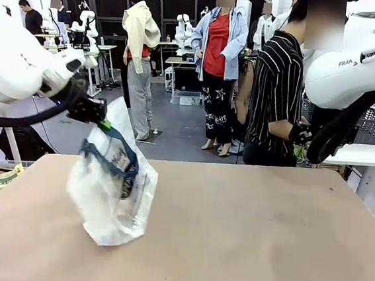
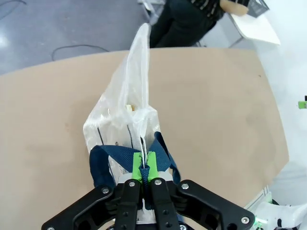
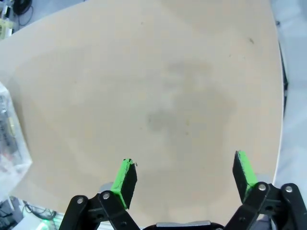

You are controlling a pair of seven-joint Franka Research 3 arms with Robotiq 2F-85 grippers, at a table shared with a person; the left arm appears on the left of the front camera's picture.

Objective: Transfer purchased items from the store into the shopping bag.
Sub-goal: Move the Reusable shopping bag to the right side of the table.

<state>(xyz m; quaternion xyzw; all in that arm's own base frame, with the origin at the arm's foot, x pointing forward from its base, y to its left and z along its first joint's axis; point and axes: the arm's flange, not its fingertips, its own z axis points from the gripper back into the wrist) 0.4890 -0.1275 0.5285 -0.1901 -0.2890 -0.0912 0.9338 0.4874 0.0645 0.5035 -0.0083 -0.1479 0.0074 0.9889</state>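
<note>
The left claw point(image 1: 102, 120) is clamped on the navy strap handles of the clear shopping bag point(image 1: 113, 186) — the bag hangs tilted, its bottom corner resting on the brown tabletop point(image 1: 251, 239). A person in a striped shirt point(image 1: 276, 99) stands at the far edge, near the right arm point(image 1: 353, 77) — raised above the tabletop.

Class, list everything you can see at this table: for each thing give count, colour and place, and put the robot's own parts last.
Shopping bag: one, clear plastic with navy straps, on the table's left side, top held up, packets inside.
Table: one, tan, across the foreground.
Basket: one, dark grey lattice, on a white side table at far right.
Person: one, striped black shirt, at the far edge.
Left gripper: one, black with green pads, shut on the bag's top.
Right gripper: one, open above bare table.
</note>
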